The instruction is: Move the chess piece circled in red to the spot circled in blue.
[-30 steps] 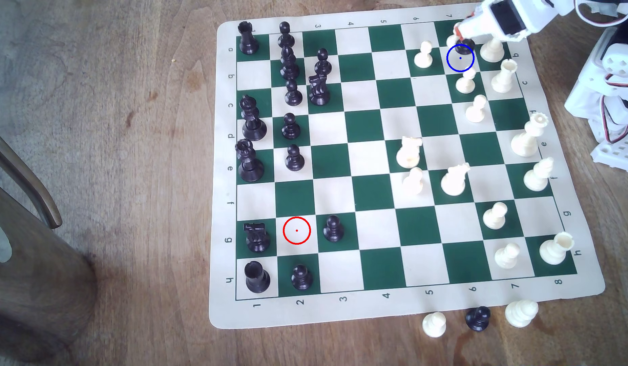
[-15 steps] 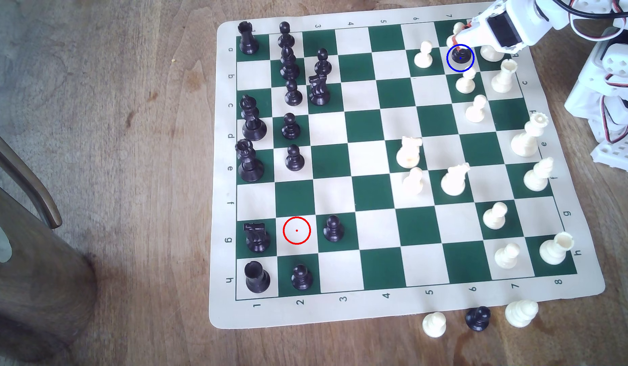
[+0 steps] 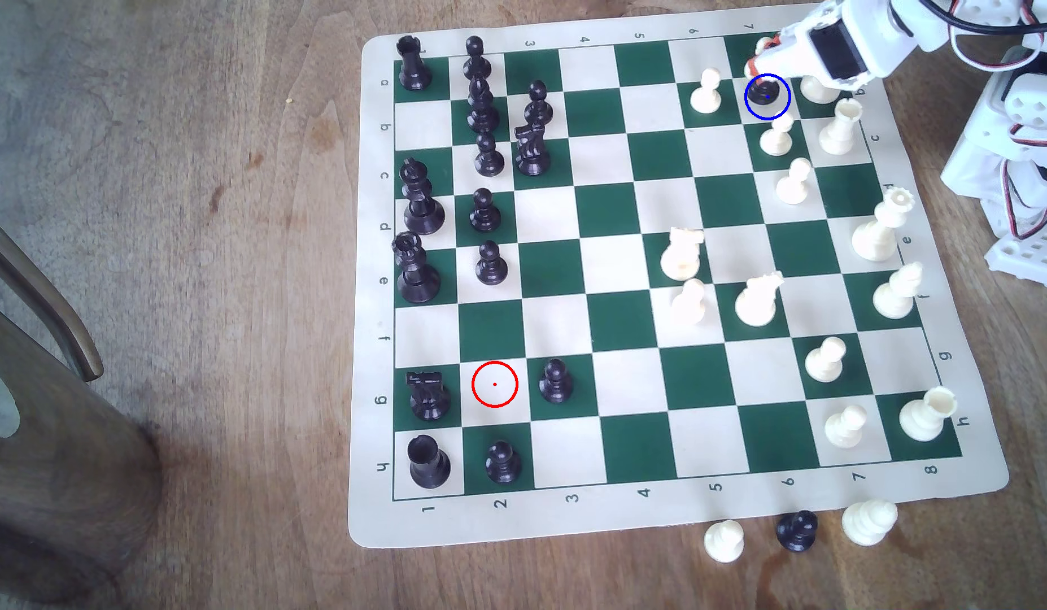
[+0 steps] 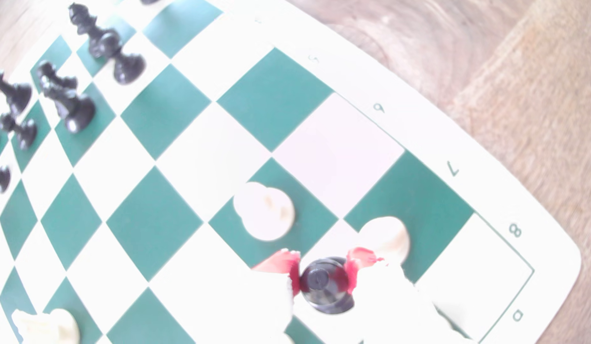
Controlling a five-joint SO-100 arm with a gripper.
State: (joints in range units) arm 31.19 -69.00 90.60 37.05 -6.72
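Toward the upper right of the exterior view we see the white arm reaching in over the far corner of the green-and-cream chessboard [image 3: 603,328], its gripper [image 3: 764,58] hanging just above the blue ring. Inside that ring stands the black bishop [image 3: 766,92], upright on the blue-ringed square [image 3: 773,108], its head directly under the red-tipped fingertips [image 3: 754,62].

From the wrist view we look at a slant down on the black bishop [image 4: 325,286], which sits between the two red pads [image 4: 281,263] of the gripper [image 4: 324,264]. Both pads lie right against the piece's sides with no gap we can make out, so we read the pincer as closed on the piece; whether it truly presses, the blur keeps us from saying.

Two white pawns [image 4: 264,211] stand on the neighbouring squares, one of them just beside a pad; in the exterior view a white pawn [image 3: 706,91] stands to the ring's left.

Down in the lower left of the board, the red-ringed square [image 3: 495,384] lies bare, with a black knight [image 3: 428,396] to its left and a black pawn [image 3: 555,381] to its right.
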